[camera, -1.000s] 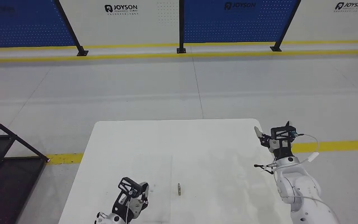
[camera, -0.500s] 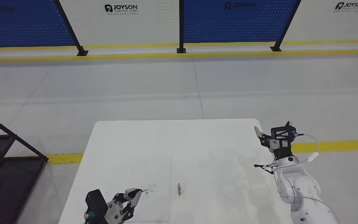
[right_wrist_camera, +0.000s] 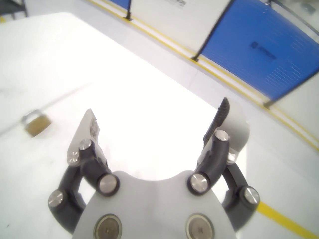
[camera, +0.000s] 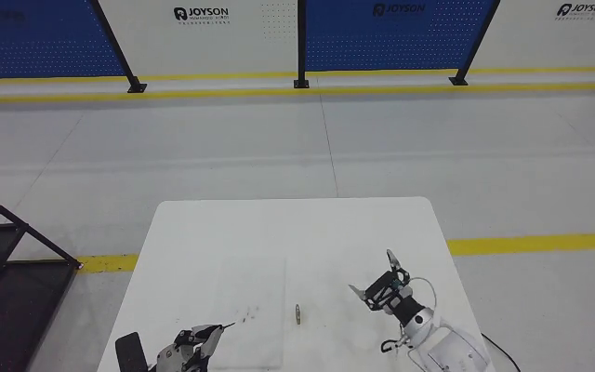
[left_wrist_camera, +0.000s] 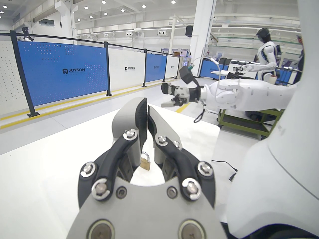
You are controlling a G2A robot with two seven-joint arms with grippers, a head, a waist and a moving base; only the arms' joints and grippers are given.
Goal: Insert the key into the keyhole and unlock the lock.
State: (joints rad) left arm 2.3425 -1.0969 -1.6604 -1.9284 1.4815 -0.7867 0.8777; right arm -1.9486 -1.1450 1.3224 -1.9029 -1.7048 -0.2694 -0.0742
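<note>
LEFT GRIPPER AND KEY FACE THE LOCK. The left gripper, raised over the near edge of the white surface, is pinched almost closed. A thin dark sliver jutting from its tip appears to be the key, though it is too small to be certain. The tip points to the robot's right, toward the brass padlock, which stands near but apart from both arms. On the padlock's other side hangs the right gripper, spread wide, holding nothing, its opening turned toward the far left, past the lock.

The padlock stands on its base with the shackle up. From above it is a narrow sliver whose long line runs from the robot's side toward the far edge, so one broad face looks at each gripper. It sits roughly midway between the two, with the right gripper perhaps slightly nearer. The keyhole cannot be made out, and with the lock upright it is probably underneath. On that reading, the empty right gripper would need to take the body and tip it, turning the keyhole leftward to meet the key.
</note>
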